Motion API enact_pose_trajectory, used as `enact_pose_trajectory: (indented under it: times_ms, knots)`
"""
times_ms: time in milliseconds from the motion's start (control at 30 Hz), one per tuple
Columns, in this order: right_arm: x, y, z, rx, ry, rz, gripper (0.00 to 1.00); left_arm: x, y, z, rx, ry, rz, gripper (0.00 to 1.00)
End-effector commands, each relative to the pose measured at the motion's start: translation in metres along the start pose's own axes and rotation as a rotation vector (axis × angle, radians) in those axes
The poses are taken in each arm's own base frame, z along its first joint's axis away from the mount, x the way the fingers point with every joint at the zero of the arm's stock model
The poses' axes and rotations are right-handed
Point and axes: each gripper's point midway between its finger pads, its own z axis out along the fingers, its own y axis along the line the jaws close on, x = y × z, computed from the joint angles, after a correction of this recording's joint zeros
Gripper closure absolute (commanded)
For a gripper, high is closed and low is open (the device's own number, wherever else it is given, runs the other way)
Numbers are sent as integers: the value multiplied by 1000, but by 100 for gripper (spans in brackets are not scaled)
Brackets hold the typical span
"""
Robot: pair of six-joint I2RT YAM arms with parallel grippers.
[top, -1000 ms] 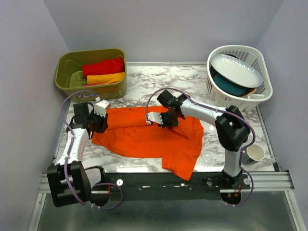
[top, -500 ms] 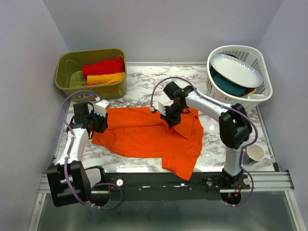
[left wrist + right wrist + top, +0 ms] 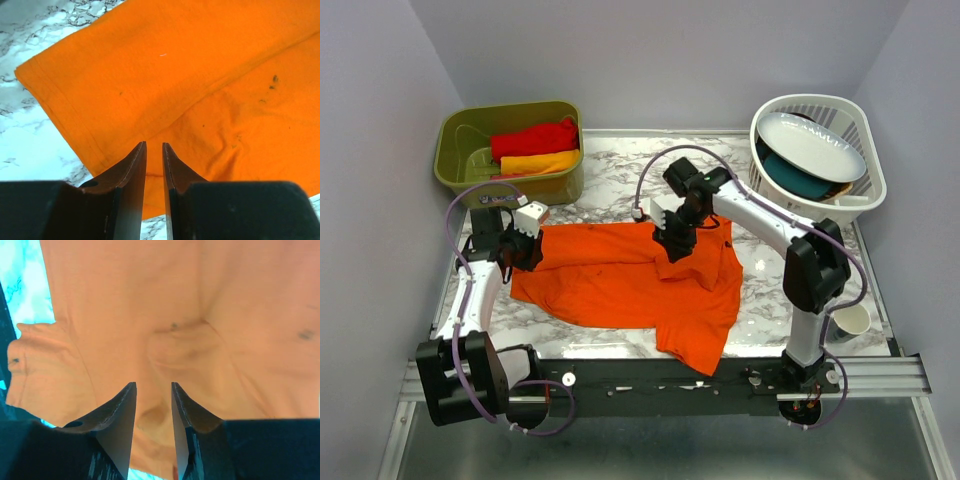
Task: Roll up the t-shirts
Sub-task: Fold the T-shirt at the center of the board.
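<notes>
A bright orange t-shirt (image 3: 620, 285) lies spread out on the marble table, with a fold at its right side. My left gripper (image 3: 527, 255) hovers over the shirt's left edge. In the left wrist view its jaws (image 3: 154, 145) stand a narrow gap apart with nothing between them, above the shirt's hem (image 3: 200, 90). My right gripper (image 3: 672, 248) hangs over the shirt's upper middle. In the right wrist view it (image 3: 152, 385) is slightly open and empty above wrinkled orange cloth (image 3: 175, 315). A red t-shirt (image 3: 535, 138) and a yellow-orange one (image 3: 540, 162) lie rolled in the green bin.
The green bin (image 3: 455, 130) stands at the back left. A white basket (image 3: 865, 190) at the back right holds a white plate (image 3: 810, 145) and a teal item (image 3: 798, 178). A white cup (image 3: 850, 320) stands at the front right.
My right gripper has risen a little over the shirt. The left arm has barely shifted. The fold at the shirt's right lies flatter than before.
</notes>
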Motion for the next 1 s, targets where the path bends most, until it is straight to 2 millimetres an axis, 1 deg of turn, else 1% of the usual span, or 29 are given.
enact_pose_trajectory:
  times_ms: [0,33,100,133,200,233,300,333,367,400,433,467,500,533,567,600,633,667,733,767,833,867,933,967]
  knots:
    - [9,-22,-34,158,12,-13,58,-5,2,-2,13,12,33,70]
    - [22,-37,-29,227,49,-7,58,-6,1,-1,20,14,34,70]
    - [34,-50,-27,280,78,8,59,-10,-6,-2,65,4,43,70]
    - [40,-63,-29,329,81,23,60,-11,-9,-2,81,-1,50,70]
    - [52,-75,-29,360,85,82,60,-15,-16,-3,101,-5,79,71]
    - [62,-88,-33,396,96,114,61,-16,-19,-2,112,-5,103,72]
    - [70,-102,-40,435,101,157,62,-16,-30,1,144,7,142,73]
    - [78,-114,-45,470,102,182,63,-15,-30,3,136,19,165,74]
    - [81,-120,-48,489,101,188,63,-14,-30,5,133,31,176,75]
    - [82,-127,-53,510,97,191,64,-12,-33,10,143,49,189,80]
    - [89,-136,-57,534,104,204,64,-9,-27,13,118,72,192,83]
    - [91,-142,-58,544,108,210,64,-12,-22,15,104,73,203,87]
    - [91,-149,-65,565,103,215,64,-7,-18,20,101,99,207,94]
    - [95,-156,-70,588,102,229,64,-3,-13,23,85,119,216,96]
    - [99,-162,-70,593,105,238,65,0,-4,28,52,139,235,98]
    - [100,-167,-72,606,106,242,65,1,1,29,32,144,246,99]
    - [102,-177,-81,636,101,249,66,3,6,31,14,149,255,100]
    - [105,-181,-80,642,106,253,66,0,13,33,-14,146,268,100]
    - [109,-193,-86,670,106,248,67,1,19,37,-25,158,280,100]
    - [108,-197,-89,681,104,242,67,-4,23,38,-37,155,282,100]
    - [116,-205,-85,681,124,225,67,0,29,44,-43,185,279,100]
    - [117,-208,-83,681,133,216,68,-4,33,46,-56,181,287,100]
    - [126,-213,-77,677,166,199,68,0,42,52,-76,211,291,100]
    - [128,-214,-75,672,176,193,69,-5,47,54,-89,208,298,100]
